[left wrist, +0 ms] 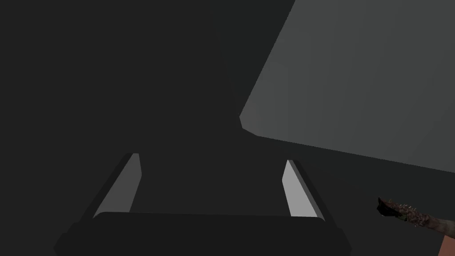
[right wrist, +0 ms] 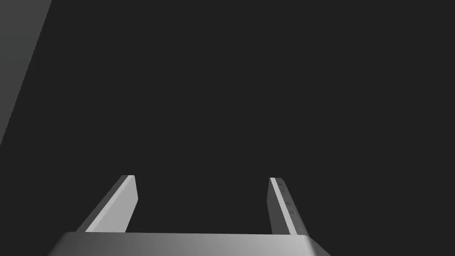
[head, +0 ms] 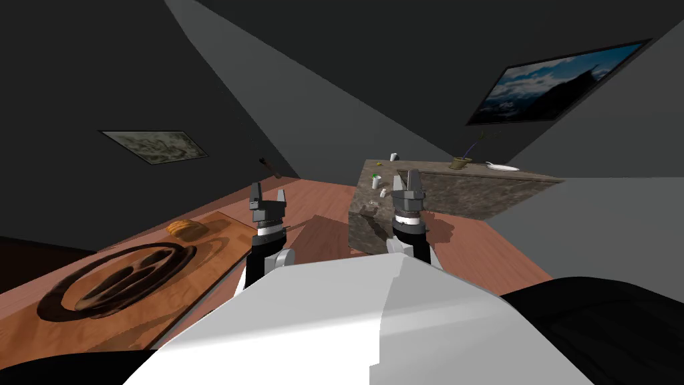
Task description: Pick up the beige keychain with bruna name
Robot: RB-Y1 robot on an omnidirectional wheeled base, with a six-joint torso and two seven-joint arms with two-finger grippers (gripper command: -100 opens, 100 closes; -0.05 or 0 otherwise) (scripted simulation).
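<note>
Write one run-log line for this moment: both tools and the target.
left tool: open, empty | right tool: open, empty | keychain: too small to tell | ahead: mottled brown counter with small items

A stone counter (head: pixel 467 194) carries a potted plant (head: pixel 461 162) and a white plate (head: pixel 502 166) along its far edge. A white cup (head: pixel 394 157) stands at its far corner and another beside a small green item near its left edge. A wooden table (head: pixel 27 327) holds a dark round tray (head: pixel 120 274), with a loaf (head: pixel 187 228) beyond it.
</note>
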